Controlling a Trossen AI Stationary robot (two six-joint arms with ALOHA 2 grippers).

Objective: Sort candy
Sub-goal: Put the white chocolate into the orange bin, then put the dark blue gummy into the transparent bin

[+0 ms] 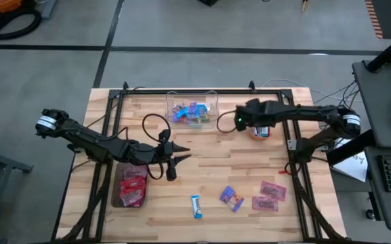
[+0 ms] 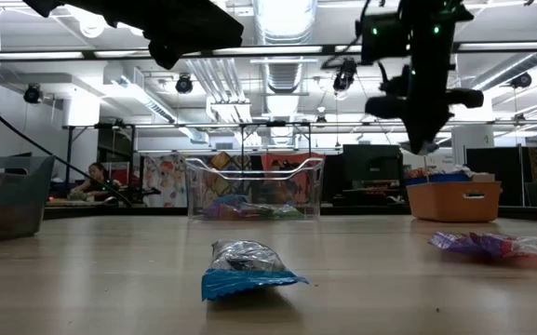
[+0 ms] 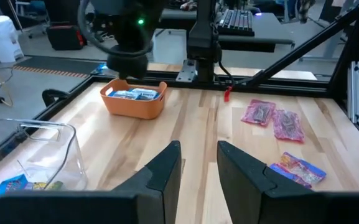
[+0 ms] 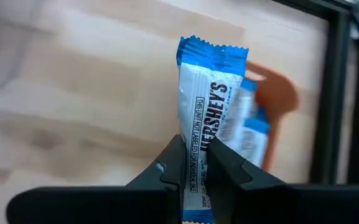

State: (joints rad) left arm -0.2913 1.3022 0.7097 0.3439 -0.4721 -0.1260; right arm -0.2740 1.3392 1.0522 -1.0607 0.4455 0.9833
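Note:
My right gripper [image 4: 195, 149] is shut on a blue-and-white candy [image 4: 210, 87] and hangs above the table beside the orange bowl [image 1: 261, 130], which holds more blue-and-white packets. My left gripper [image 3: 198, 165] is open and level above mid-table [image 1: 178, 154], touching nothing. On the table lie a blue-and-white candy [image 1: 196, 205], purple ones [image 1: 232, 198] and pink ones [image 1: 270, 193]. Red candy [image 1: 133, 184] fills a dark tray below the left arm. The clear box [image 1: 192, 112] holds mixed candy. My right gripper pinches the blue-and-white candy between its two fingers, by the packet's long side edges toward one end. The fingers point down, as the low view [image 2: 423, 130] shows. The packet lies along the fingers, sticks out past their tips and is lifted clear of the table.
The clear box stands near the far edge, the orange bowl [image 2: 454, 198] to its right. A grey bin [image 2: 7, 197] stands at the table's left. Black frame rails run along both sides of the wooden top. Bare wood [image 1: 212, 166] lies mid-table between the arms.

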